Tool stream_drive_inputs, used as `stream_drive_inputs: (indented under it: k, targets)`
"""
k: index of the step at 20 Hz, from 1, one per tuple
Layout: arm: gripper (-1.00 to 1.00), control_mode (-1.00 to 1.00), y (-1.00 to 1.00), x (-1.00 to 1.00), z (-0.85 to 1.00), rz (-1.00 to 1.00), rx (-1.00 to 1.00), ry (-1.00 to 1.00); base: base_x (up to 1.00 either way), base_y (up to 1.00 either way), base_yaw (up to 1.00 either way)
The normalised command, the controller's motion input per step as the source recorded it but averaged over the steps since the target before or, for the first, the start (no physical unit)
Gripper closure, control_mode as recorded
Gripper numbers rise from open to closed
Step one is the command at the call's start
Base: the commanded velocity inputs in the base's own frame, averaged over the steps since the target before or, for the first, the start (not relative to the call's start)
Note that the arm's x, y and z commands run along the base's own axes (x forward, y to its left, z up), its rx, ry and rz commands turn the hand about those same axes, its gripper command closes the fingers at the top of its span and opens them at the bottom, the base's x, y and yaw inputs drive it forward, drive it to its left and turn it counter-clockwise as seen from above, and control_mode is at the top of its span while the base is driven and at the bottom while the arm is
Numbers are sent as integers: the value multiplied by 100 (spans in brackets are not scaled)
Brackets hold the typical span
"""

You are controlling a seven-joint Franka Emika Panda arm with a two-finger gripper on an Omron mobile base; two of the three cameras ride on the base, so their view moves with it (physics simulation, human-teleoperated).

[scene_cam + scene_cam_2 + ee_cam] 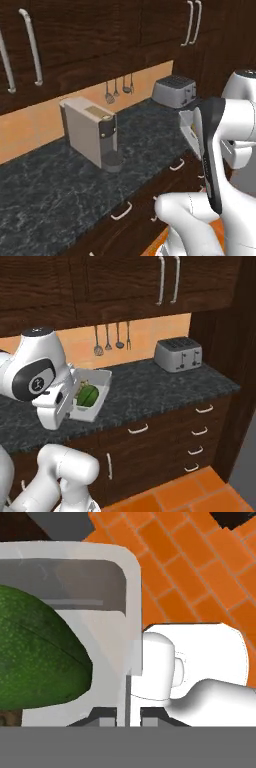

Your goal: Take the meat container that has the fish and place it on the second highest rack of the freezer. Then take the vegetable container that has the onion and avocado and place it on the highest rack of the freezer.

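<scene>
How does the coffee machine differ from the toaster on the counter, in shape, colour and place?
The coffee machine is a tall beige box with a dark front; the toaster is low, rounded and silver-grey. The coffee machine stands left of the hanging utensils; the toaster stands right of them, at the counter's far end. Both rest upright on the dark counter.

— How's my light over the counter (60, 195)?
— Even and soft from here, no glare on my feed. The coffee machine (90, 131) throws barely any shadow, and the cupboards (90, 35) above it read dim.
— Sharpness?
— Slightly grainy. Up close, my hand view shows the avocado (35, 652) soft-edged.
</scene>
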Motion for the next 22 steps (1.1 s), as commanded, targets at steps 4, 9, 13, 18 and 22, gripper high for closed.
stream_drive_inputs:
  k: [4,9,13,18,22]
  targets:
    - [100,100,0,0,0,0,0,0,0,-66,-74]
    - [100,100,0,0,0,0,0,0,0,-59,-69]
    - [100,100,0,0,0,0,0,0,6,-61,-70]
    - [100,100,0,0,0,0,0,0,24,-62,-64]
    - [100,100,0,0,0,0,0,0,33,-70,-50]
